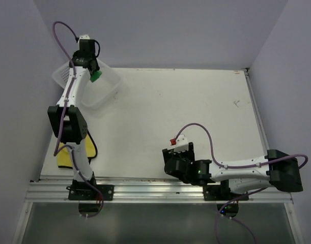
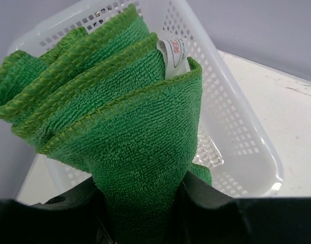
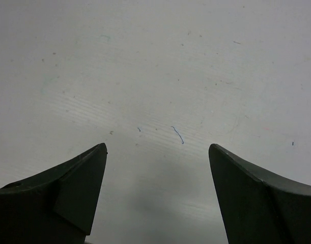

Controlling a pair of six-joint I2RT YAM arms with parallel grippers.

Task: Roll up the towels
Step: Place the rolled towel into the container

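Yellow towel (image 1: 64,158): lies on the counter (image 1: 196,101) at its near left corner, partly hidden by the left arm.
Right end effector (image 3: 158,147): spread wide, holding nothing, over bare counter.
Left end effector (image 2: 140,208): pinching the bunched green towel (image 2: 130,127) above the white basket (image 2: 236,132), far left.

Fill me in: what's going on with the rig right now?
The left gripper is shut on the green towel, which is bunched into layered folds, and holds it over the white mesh basket at the far left of the table. The right gripper is open above bare tabletop, holding nothing. The yellow towel lies at the near left edge, partly hidden behind the left arm, with no gripper on it.
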